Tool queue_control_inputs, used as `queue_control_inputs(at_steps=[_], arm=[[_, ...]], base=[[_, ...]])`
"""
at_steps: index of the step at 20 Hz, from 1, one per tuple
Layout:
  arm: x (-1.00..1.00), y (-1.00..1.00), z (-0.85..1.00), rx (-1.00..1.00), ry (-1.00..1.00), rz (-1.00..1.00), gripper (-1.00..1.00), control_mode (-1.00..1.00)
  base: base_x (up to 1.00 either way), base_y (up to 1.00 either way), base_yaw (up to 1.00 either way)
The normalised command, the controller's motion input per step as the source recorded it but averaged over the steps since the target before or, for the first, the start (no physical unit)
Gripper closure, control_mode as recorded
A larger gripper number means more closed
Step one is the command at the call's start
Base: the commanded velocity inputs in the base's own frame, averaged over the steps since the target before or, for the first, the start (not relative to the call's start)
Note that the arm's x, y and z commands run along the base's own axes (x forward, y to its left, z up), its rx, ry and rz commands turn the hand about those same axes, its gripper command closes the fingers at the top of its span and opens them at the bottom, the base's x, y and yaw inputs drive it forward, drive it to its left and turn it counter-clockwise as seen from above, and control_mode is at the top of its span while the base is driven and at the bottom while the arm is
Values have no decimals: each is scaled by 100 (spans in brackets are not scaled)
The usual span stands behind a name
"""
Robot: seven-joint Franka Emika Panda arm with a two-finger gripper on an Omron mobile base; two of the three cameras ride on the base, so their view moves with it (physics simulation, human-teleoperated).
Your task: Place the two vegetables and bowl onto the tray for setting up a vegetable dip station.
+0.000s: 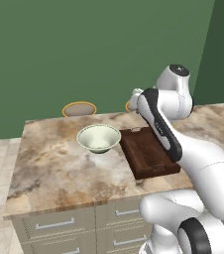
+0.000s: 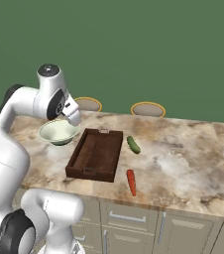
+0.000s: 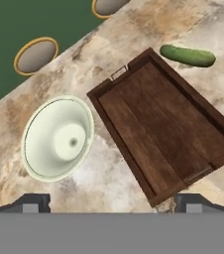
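Observation:
The pale cream-green bowl (image 1: 98,137) (image 2: 58,132) (image 3: 58,138) sits upright on the marble counter, just left of the dark brown wooden tray (image 1: 148,151) (image 2: 95,155) (image 3: 166,129), which holds nothing. Right of the tray's far end lies the dark green cucumber (image 2: 133,144) (image 3: 188,55). The orange-red carrot (image 2: 131,182) rests by the tray's near right corner. My gripper (image 2: 75,118) (image 3: 112,203) hangs open high above the counter, over the gap between bowl and tray, nothing between its fingers.
Two yellow-rimmed round stool seats (image 2: 86,103) (image 2: 147,109) stand behind the counter's far edge, against a green wall. Drawers (image 1: 54,223) run below the counter's front edge. Bare marble (image 2: 183,163) stretches to the right of the vegetables.

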Motion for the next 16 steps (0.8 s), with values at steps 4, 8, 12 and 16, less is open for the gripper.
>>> queue_control_inputs(at_steps=[4,8,12,16], arm=[[36,4,-5,10,0,-1,-100,-100],[39,2,-6,11,0,0,-100,-100],[18,0,-14,14,-1,0,-100,-100],[9,0,-22,15,-1,0,-100,-100]], base=[[0,0,0],[0,0,0],[0,0,0],[0,0,0]])
